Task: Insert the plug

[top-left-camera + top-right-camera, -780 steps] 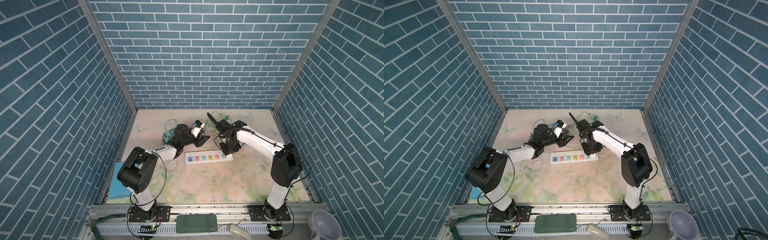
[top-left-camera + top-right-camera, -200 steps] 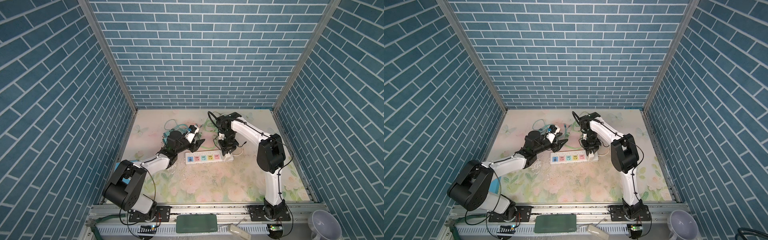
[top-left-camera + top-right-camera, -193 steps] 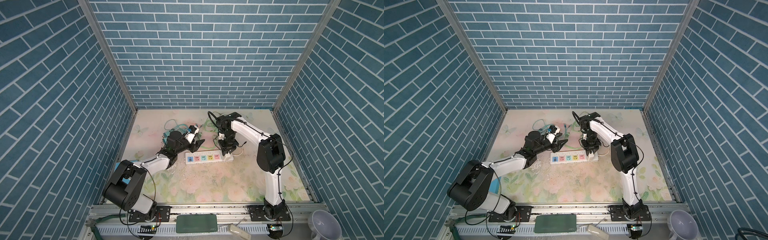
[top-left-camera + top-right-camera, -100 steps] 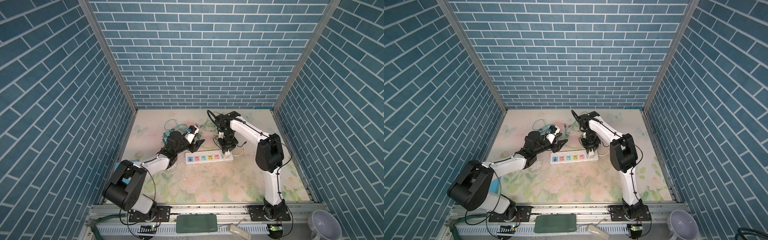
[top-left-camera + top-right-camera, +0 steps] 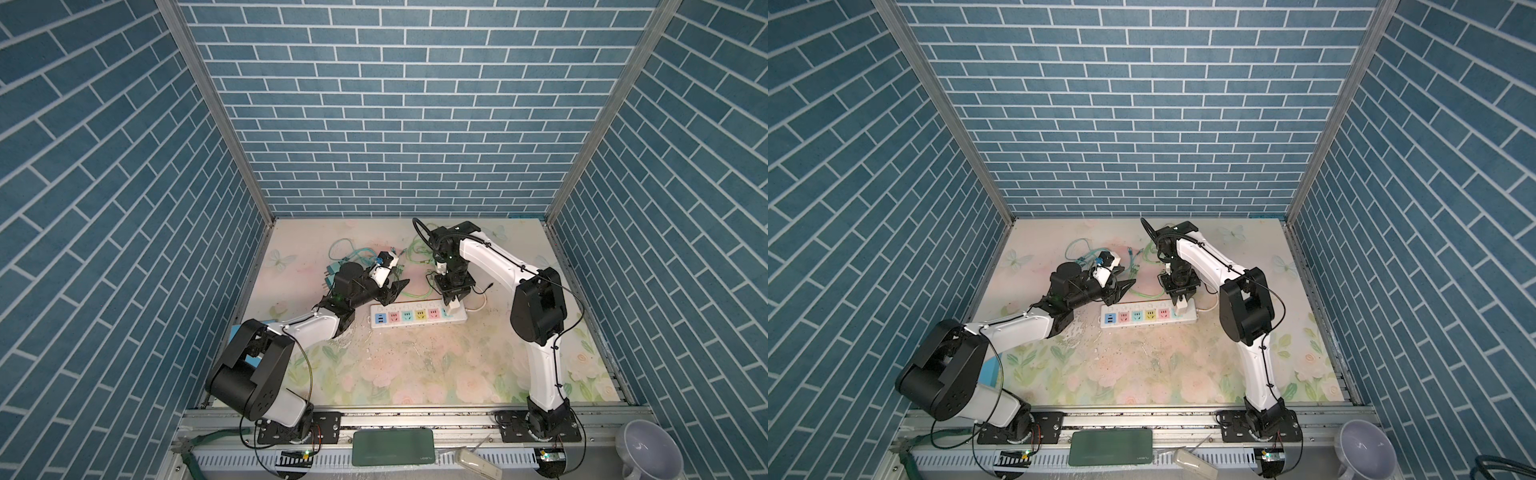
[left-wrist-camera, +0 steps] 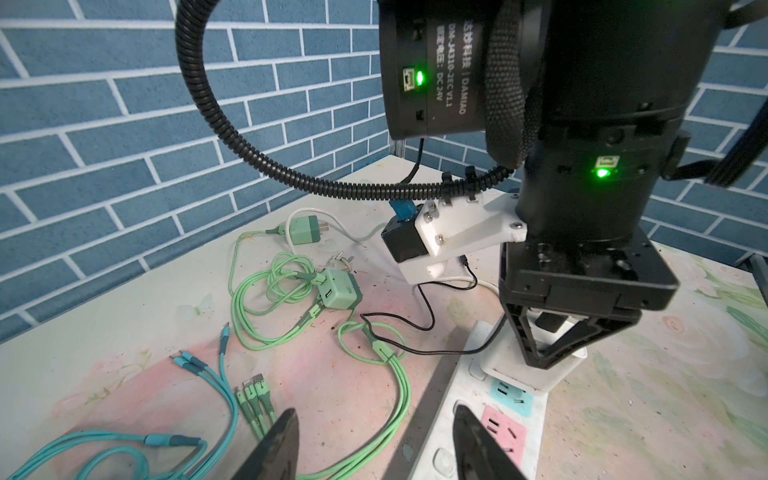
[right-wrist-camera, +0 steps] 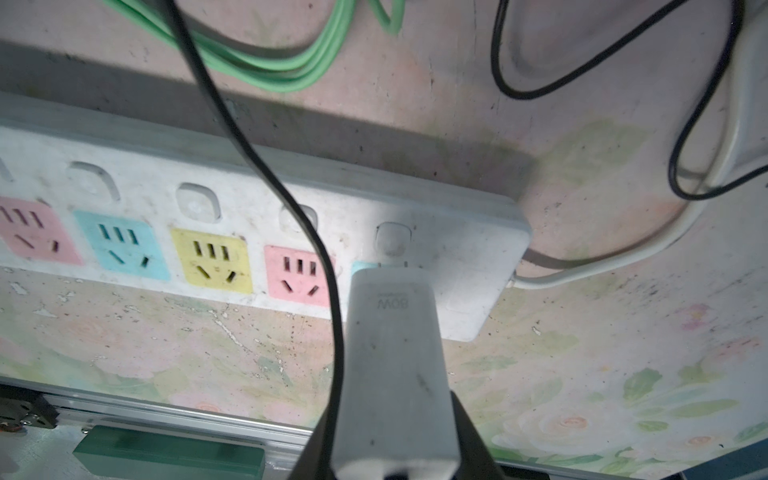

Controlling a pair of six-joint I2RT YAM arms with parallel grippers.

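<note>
Fingers (image 7: 473, 449) of the right gripper (image 7: 392, 415) are clamped on two opposite sides of the plug (image 7: 392, 353), a white block charger marked 80W, held upright with its prongs pointing down. The plug stands over the teal end socket of the power strip (image 7: 465, 253), at the end where the strip's white cord (image 7: 623, 257) leaves. A sliver of metal prong shows between block and strip; whether the prongs sit in the slots cannot be told. A thin black cord (image 7: 291, 208) crosses the strip just beside the plug, over the pink socket. The strip lies flat across the middle of the floral table (image 5: 415, 374). The left gripper (image 6: 374, 440) hovers by the strip's far long edge, its fingers spread apart and holding nothing, above green cables (image 6: 399, 399). A green cube charger (image 6: 338, 293) and teal cables (image 6: 124, 453) lie on the table near them.
</note>
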